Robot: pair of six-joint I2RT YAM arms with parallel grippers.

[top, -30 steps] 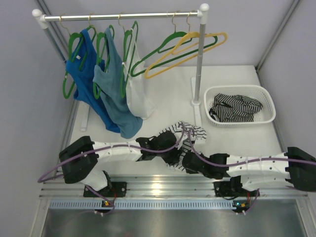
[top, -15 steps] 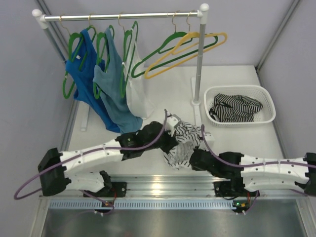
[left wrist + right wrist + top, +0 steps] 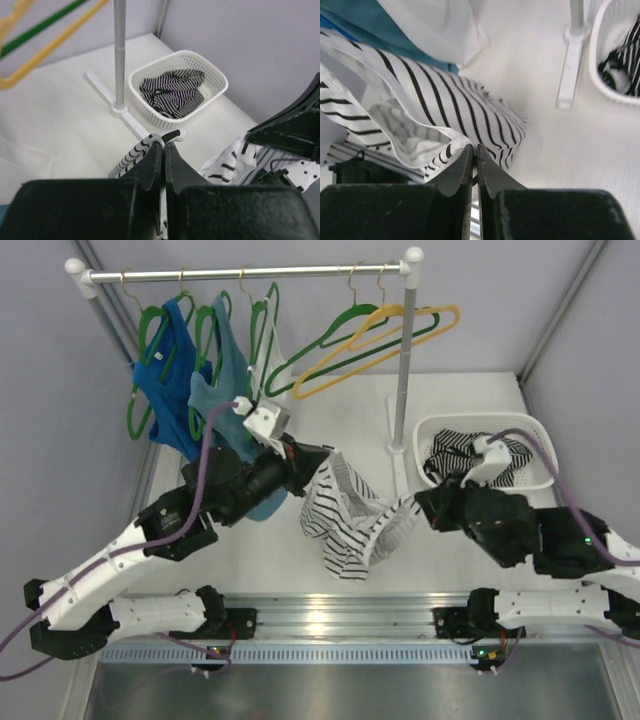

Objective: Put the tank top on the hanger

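Left pincer: we see it clamped on one edge of the tank top.
Right pincer: pinching the opposite edge.
Tank top: slung between our two pincers, left of the basket.

White table: mesh basket at far right, rack foot just beside it

We see 2 arms of white links and black joints, the left arm and the right arm, each trailing 1 purple cable (tiny lights glow at the bases). The left gripper has 2 black tapered fingers.
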